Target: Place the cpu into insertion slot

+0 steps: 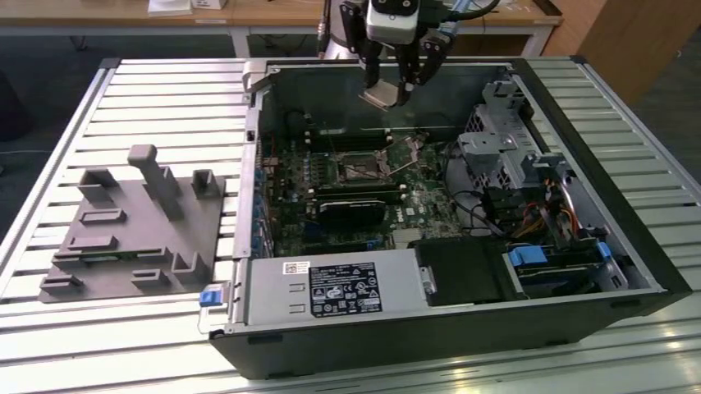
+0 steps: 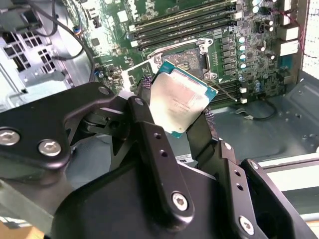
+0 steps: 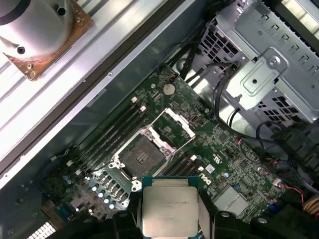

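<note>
cpu [image 2: 182, 102] is clenched in pincer [image 1: 392, 86] | held high, well apart from insertion slot [image 3: 141, 157] | slot seen open, unfilled | placement not yet made

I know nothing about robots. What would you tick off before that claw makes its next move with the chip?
1. Grip: ok. The claw is shut on the cpu, with fingers on two opposite edges.
2. Socket open: ok. The metal frame of the insertion slot is flipped up beside it.
3. Socket bare: ok. Nothing lies on its dark centre.
4. Chip lined up over the socket: cannot tell. It hangs in the air above the green circuit board.
5. Chip level: not ok. It looks tilted in the exterior view.
6. Corner marks matched: cannot tell.
</note>
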Robot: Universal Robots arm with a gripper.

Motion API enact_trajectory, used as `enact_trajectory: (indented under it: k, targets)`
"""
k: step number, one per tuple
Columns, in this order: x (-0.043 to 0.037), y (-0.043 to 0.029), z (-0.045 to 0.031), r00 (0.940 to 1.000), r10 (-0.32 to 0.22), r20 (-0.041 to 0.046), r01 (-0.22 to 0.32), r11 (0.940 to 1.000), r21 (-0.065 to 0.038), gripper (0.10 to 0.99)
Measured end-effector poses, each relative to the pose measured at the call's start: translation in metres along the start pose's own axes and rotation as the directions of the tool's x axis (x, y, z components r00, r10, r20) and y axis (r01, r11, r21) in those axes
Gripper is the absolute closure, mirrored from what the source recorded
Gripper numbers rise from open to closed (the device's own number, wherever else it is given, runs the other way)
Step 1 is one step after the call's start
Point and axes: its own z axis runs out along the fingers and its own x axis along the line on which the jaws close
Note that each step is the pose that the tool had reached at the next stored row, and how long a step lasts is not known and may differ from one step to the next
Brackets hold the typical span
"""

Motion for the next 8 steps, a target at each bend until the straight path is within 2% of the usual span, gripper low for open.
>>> enact_trajectory:
  k: [8]
  targets:
    - [0.0000, -0.0001, 0.0017, 0.9966, 0.081, 0.0102, -0.081, 0.9966, 0.010, 0.549]
